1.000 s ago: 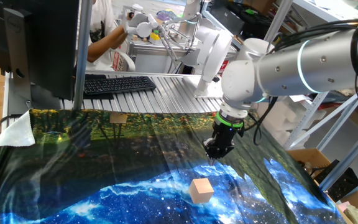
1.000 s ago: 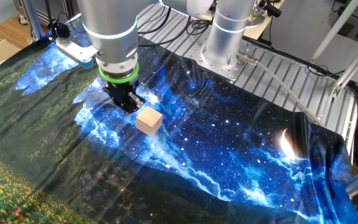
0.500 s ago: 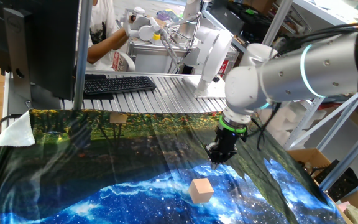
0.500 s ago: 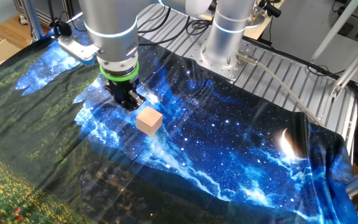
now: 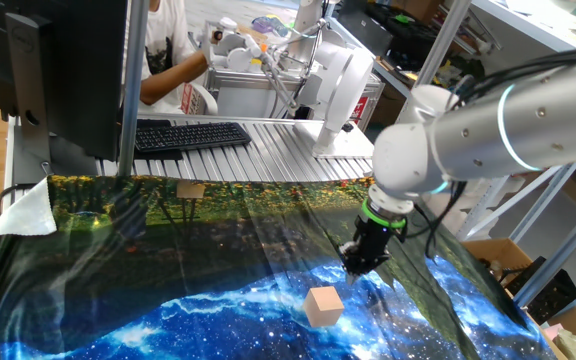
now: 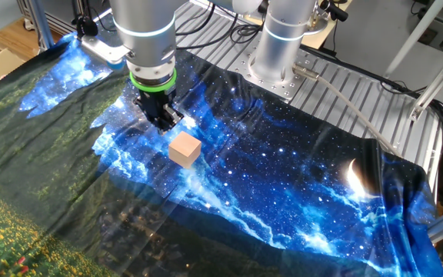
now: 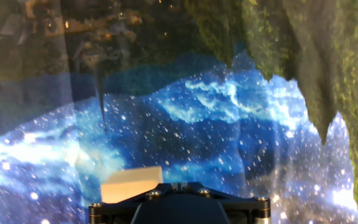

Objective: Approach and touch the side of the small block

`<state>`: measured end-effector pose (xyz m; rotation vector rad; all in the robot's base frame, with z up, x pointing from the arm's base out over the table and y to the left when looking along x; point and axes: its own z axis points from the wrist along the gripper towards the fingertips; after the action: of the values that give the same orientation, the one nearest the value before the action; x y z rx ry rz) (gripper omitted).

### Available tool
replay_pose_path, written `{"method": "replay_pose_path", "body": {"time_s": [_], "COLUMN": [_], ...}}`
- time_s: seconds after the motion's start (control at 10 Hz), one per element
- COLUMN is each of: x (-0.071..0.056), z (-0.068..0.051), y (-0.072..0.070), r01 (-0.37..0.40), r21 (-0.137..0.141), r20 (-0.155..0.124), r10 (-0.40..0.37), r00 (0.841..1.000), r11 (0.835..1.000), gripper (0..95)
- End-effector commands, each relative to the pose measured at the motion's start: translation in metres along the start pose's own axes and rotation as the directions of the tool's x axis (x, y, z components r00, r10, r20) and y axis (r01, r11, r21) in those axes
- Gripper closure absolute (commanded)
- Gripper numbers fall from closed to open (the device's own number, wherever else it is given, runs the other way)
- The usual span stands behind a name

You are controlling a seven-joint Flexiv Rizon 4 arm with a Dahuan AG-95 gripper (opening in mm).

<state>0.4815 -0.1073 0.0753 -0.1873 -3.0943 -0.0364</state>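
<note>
The small block (image 5: 323,306), a plain tan cube, sits on the blue starry cloth (image 5: 218,310). It also shows in the other fixed view (image 6: 184,148) and at the bottom left of the hand view (image 7: 131,184). My gripper (image 5: 356,266) hangs just above the cloth, a short way behind and to the right of the block, not touching it. In the other fixed view the gripper (image 6: 164,124) is close to the block's upper left. The fingers look pressed together and hold nothing. In the hand view only the black gripper body (image 7: 179,205) shows, partly covering the block.
A keyboard (image 5: 190,134) and monitor (image 5: 58,70) stand on the ribbed metal table behind the cloth. A flat tan patch (image 5: 190,190) lies at the cloth's far edge. The arm's base (image 6: 283,46) stands at the back. A person (image 5: 168,60) sits behind. A cardboard box (image 5: 503,262) is at the right.
The gripper has moved right and a little lower in the one fixed view, drifting nearer the block. The block has not moved.
</note>
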Motion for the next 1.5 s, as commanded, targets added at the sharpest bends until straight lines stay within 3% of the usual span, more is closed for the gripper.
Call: {"method": "replay_pose_path", "body": {"time_s": [0.1, 0.8, 1.5], "x": [0.001, 0.002, 0.002], "z": [0.001, 0.015, 0.031], "y": [-0.001, -0.007, -0.004], "r01": [0.0, 0.0, -0.015], "r21": [-0.002, -0.006, -0.029], "r20": [-0.002, 0.005, 0.011], "r10": [0.0, 0.0, 0.016], "r00": [1.0, 1.0, 1.0], "r11": [1.0, 1.0, 0.999], "gripper": [95.0, 95.0, 95.0]}}
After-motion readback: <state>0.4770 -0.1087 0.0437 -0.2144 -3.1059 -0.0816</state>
